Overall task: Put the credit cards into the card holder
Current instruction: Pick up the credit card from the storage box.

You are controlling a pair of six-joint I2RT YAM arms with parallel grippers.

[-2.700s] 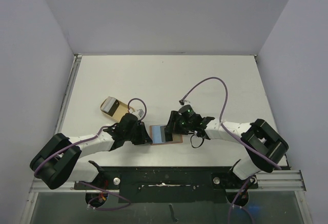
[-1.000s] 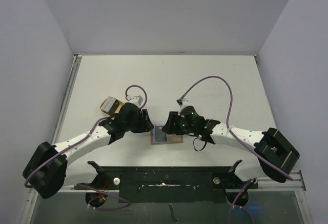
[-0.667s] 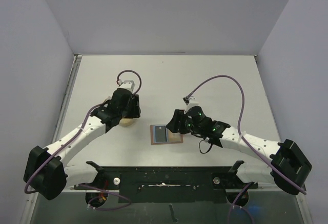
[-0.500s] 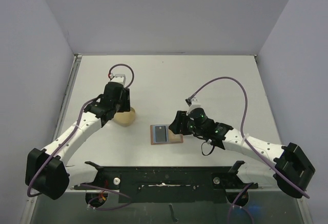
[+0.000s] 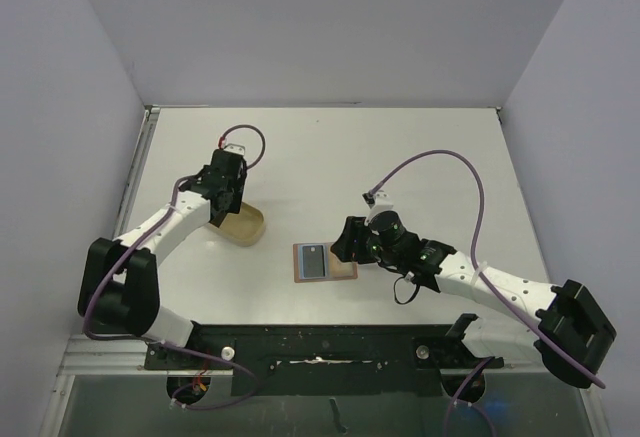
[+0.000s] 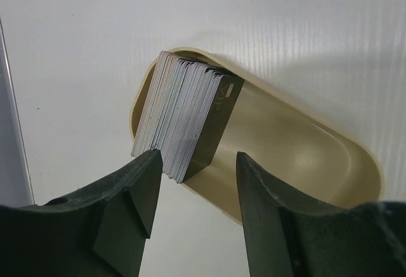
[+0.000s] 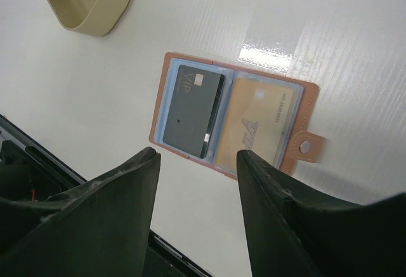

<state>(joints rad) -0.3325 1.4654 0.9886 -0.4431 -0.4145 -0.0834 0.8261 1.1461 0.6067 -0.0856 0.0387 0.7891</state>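
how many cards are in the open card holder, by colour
dark grey card: 1
gold card: 1
total in the card holder: 2

One reddish-brown card holder (image 7: 309, 145) is seen on one bench (image 5: 400, 147). Two credit cards are counted inside it: one dark grey card (image 7: 192, 111) and one gold card (image 7: 257, 123). One pale tan case (image 6: 304, 156) is seen, holding one upright stack of cards (image 6: 181, 115), too many to be counted. Two robot arms are shown: a left arm (image 5: 160, 227) and a right arm (image 5: 490, 282).
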